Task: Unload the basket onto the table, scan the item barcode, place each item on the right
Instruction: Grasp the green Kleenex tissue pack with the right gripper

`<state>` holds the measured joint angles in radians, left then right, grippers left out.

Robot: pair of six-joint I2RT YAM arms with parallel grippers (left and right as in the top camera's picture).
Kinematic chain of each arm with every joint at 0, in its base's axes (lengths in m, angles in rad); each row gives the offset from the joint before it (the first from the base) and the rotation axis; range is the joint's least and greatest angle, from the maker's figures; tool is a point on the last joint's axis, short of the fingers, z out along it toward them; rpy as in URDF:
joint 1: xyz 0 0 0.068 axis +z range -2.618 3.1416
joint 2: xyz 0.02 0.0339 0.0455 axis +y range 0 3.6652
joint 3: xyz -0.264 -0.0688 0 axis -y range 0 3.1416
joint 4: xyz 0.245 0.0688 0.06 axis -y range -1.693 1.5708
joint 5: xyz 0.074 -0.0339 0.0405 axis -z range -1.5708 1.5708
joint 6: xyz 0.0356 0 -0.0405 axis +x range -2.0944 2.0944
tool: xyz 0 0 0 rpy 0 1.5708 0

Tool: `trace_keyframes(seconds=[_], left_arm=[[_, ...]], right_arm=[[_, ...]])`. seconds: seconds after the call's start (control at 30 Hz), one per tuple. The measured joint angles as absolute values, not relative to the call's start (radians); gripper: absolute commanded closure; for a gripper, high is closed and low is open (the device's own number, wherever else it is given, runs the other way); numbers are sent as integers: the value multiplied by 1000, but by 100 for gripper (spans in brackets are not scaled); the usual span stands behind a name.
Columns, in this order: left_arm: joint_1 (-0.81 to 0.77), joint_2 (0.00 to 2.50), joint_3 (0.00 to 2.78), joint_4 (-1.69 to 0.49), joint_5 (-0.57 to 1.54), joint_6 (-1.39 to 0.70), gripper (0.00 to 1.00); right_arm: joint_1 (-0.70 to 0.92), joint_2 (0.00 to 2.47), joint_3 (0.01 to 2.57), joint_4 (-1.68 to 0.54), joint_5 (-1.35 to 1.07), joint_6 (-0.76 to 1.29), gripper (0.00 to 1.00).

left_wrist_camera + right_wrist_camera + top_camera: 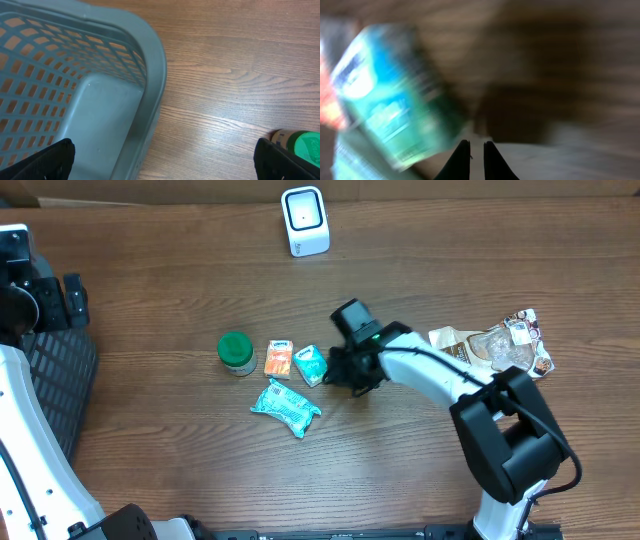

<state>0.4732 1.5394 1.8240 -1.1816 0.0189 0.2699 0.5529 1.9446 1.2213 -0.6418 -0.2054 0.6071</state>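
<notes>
Pick-up stage, by the look of it. The right gripper (337,370), fingers drawn almost together with nothing visible between them, is poised right beside the small teal box (311,365), which lies just off its left fingertip and is blurred in the wrist view. No item is lifted. The next move likely calls for spreading the jaws, straddling the box, closing on it and carrying it to the white scanner (305,221), well beyond the gripper at the table's far edge. The left gripper (164,147), spread wide and empty, hangs over the rim of a grey basket (150,60). An orange packet (279,358) and a green-lidded jar (237,352) line up past the box on the wood-grain table (150,270). The room beyond is out of frame.
</notes>
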Motion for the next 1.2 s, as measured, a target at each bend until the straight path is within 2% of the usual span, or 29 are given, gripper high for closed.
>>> trace_keyframes(seconds=[0.2,0.27,0.43,0.83,1.07,1.2], left_arm=[[473,1539,1824,-1181,19,270,0],[473,1539,1824,-1181,19,270,0],[473,1539,1824,-1181,19,270,0],[473,1539,1824,-1181,19,270,0],[473,1539,1824,-1181,19,270,0],[473,1539,1824,-1181,19,270,0]], right_arm=[[479,1945,1256,-702,-184,532,79],[471,1945,1297,-713,-197,494,90],[488,1944,1394,-686,-256,411,96],[596,2019,1405,-469,-281,488,96],[657,2075,1405,-464,-285,519,96],[656,2075,1406,-542,-288,519,96]])
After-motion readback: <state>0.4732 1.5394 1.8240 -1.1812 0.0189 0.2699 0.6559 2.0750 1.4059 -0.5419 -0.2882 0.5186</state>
